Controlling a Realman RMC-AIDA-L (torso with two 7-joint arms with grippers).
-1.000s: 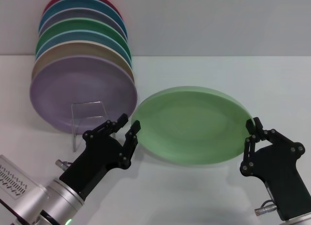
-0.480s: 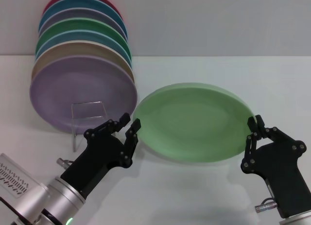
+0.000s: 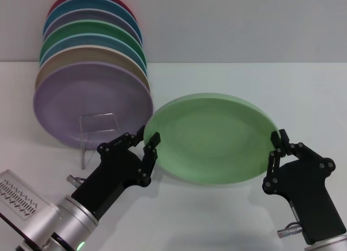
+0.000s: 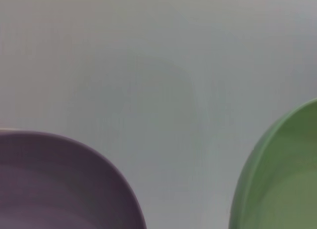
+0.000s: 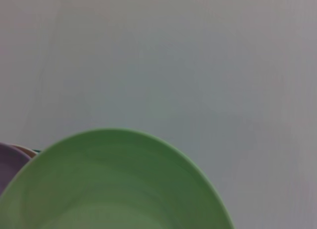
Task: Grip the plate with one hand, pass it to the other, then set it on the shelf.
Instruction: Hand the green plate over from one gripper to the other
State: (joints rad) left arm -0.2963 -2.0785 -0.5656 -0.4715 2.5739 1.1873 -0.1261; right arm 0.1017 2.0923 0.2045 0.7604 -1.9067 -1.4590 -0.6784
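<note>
The pale green plate point(image 3: 211, 137) hangs tilted above the table, between my two arms. My right gripper point(image 3: 280, 136) is shut on its right rim. At the plate's left rim my left gripper point(image 3: 148, 135) is open, one finger on each side of the edge, not closed on it. Both wrist views show part of the plate: the left wrist view the rim of the plate point(image 4: 282, 179), the right wrist view the face of the plate point(image 5: 114, 189). The thin metal wire shelf point(image 3: 98, 130) stands on the table to the left, just beyond my left gripper.
Several coloured plates lean in a row at the back left, with a lilac plate point(image 3: 87, 99) at the front, right behind the shelf. The lilac plate point(image 4: 49, 184) also shows in the left wrist view. A grey wall stands behind the white table point(image 3: 244, 83).
My right arm has carried the plate a little to the left. Its left rim now sits between the open fingers of my left gripper, which has edged to the right.
</note>
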